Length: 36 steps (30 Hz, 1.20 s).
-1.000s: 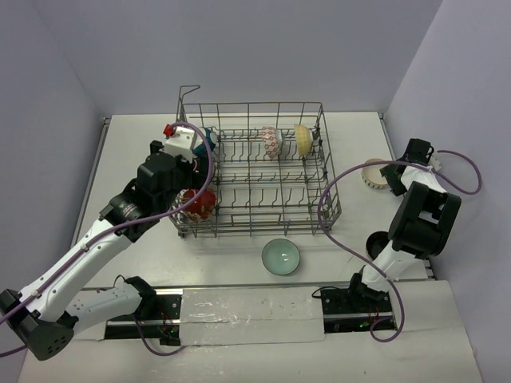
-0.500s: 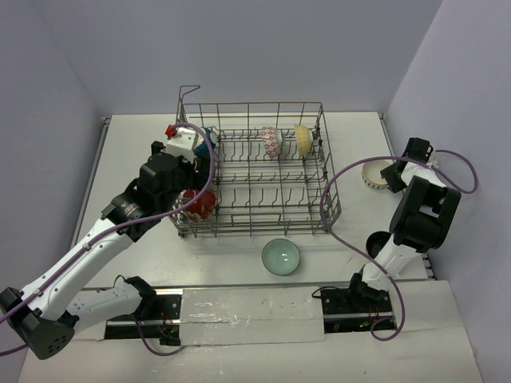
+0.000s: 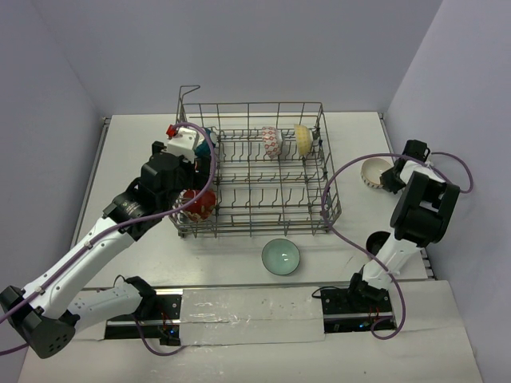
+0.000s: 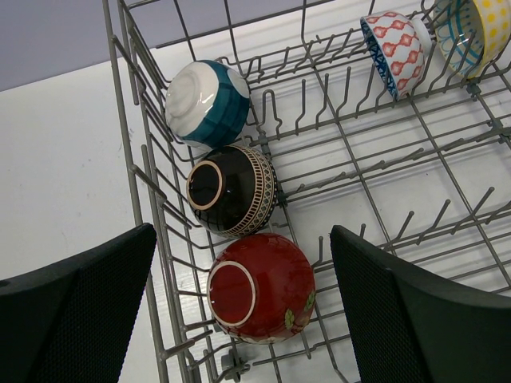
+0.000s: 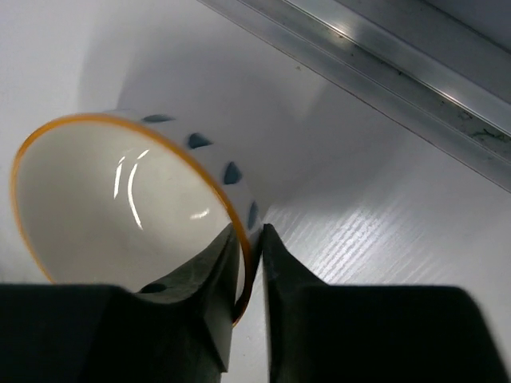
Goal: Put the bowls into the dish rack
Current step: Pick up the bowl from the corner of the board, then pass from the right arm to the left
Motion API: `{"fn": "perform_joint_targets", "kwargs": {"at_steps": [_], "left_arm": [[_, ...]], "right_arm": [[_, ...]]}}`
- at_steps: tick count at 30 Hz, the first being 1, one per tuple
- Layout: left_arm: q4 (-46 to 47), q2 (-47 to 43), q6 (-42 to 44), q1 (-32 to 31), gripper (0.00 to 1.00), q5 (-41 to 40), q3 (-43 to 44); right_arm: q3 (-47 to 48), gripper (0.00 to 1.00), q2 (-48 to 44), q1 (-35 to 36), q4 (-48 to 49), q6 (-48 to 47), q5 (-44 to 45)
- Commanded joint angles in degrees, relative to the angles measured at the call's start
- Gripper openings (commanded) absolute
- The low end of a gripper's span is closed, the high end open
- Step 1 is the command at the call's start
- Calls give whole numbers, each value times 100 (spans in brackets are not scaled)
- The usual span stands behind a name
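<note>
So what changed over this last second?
The right gripper, pinching the rim of the white orange-rimmed ceramic bowl, has come down and closed on it. The left arm, grey wire dish rack, its loaded bowls and the pale green bowl stayed put.

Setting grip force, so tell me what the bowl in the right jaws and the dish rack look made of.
Orange-rimmed bowl: likely glazed ceramic; glossy white inside with sharp highlights. Dish rack: grey metal wire, dull finish, possibly coated; cannot tell.
</note>
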Motion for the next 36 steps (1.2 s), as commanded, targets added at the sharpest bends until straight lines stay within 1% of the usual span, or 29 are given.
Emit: {"fn": "perform_joint_targets", "kwargs": {"at_steps": [1, 6, 7, 12, 15, 16, 17, 24, 29, 35, 36], "left_arm": [[218, -42, 106, 29, 95, 35, -11], [209, -16, 88, 29, 95, 79, -2], [201, -16, 80, 38, 95, 87, -2], [192, -7, 71, 38, 95, 131, 7], [183, 10, 71, 38, 95, 158, 15], [183, 28, 80, 38, 98, 158, 15], [183, 36, 88, 47, 99, 175, 7], [218, -16, 211, 55, 99, 368, -11], [244, 19, 326, 55, 99, 483, -55], [236, 54, 449, 55, 99, 483, -46], [227, 72, 449, 55, 99, 500, -29]], "right_arm": [[219, 19, 59, -75, 26, 12, -73], [219, 1, -20, -66, 9, -23, -117], [210, 0, -38, -57, 17, -15, -134], [105, 0, -266, -31, 61, -41, -230], [-18, 0, -485, 153, 219, -76, -389], [-45, 0, -556, 215, 263, -94, -398], [-62, 0, -722, 268, 298, -146, -381], [-177, 0, -1628, 760, 517, -199, -424], [16, 0, -2199, 1506, 527, -392, -179], [165, 0, -2780, 2060, 528, -480, -178], [218, 0, -2824, 2261, 458, -515, -22]]}}
